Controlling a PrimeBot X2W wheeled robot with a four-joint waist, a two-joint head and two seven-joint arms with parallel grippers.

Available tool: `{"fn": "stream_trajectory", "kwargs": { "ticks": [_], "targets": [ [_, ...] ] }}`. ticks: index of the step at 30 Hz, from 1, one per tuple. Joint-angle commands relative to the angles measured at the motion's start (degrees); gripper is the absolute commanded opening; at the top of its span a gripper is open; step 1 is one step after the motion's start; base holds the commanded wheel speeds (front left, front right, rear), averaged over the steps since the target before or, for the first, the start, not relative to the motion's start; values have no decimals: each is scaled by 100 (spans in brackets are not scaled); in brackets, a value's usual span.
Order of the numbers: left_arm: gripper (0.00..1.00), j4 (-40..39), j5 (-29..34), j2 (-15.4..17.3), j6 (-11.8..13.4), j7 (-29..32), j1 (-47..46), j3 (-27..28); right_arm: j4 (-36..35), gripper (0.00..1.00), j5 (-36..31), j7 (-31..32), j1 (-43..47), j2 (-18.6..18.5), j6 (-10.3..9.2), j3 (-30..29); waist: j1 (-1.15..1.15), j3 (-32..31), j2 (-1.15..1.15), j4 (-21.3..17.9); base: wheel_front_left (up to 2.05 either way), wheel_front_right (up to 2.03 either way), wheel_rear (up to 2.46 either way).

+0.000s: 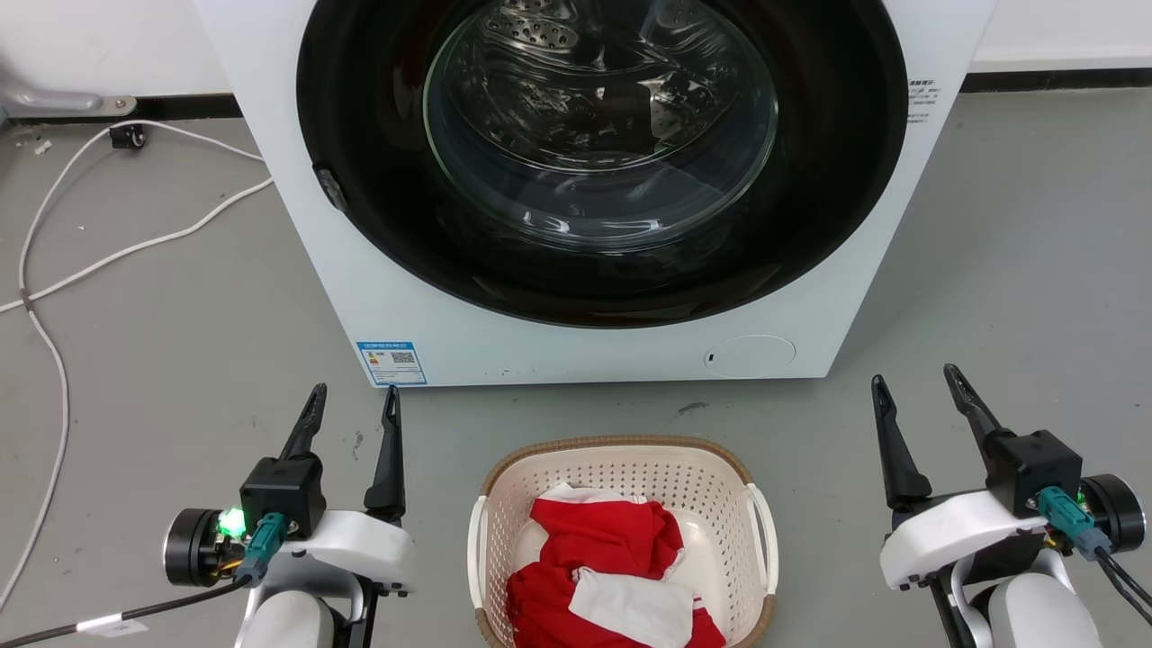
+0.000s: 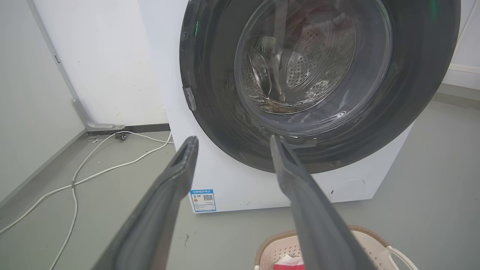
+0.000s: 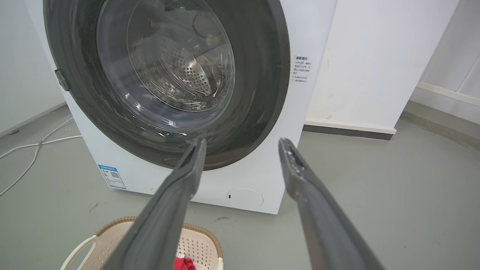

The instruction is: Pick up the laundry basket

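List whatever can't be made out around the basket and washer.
- Head view: the near rim of the laundry basket is cut off by the bottom edge; its floor lies under the red and white cloth.
- Left wrist view: a finger of the left gripper covers much of the basket.
- Head view: the blue sticker on the washing machine is too small to read; reflections veil the door glass.

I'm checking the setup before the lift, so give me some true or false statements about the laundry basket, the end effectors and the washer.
1. The laundry basket stands on the floor before the washing machine. True.
2. The left end effector grips a basket handle. False: it is open, apart from the basket, at its left.
3. The basket is empty. False: red and white cloth lies in it.
4. The right end effector is open and holds nothing. True.
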Motion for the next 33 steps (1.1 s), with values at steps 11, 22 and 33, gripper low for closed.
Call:
{"fn": "stream_trajectory", "kwargs": {
  "ticks": [11,22,33],
  "targets": [
    [100,-19,11,-66,-45,-23,47,96,-31,100,136,13,35,12,-2,-31,0,26,0,-11,0,0,0],
    [100,148,67,-101,-33,-23,-294,95,126,100,286,150,-246,12,-2,-55,0,496,0,-11,0,0,0],
    [100,943,17,-124,-37,-23,-1053,75,813,100,376,369,-970,12,-2,70,0,1476,0,-49,0,0,0]
  ]
}}
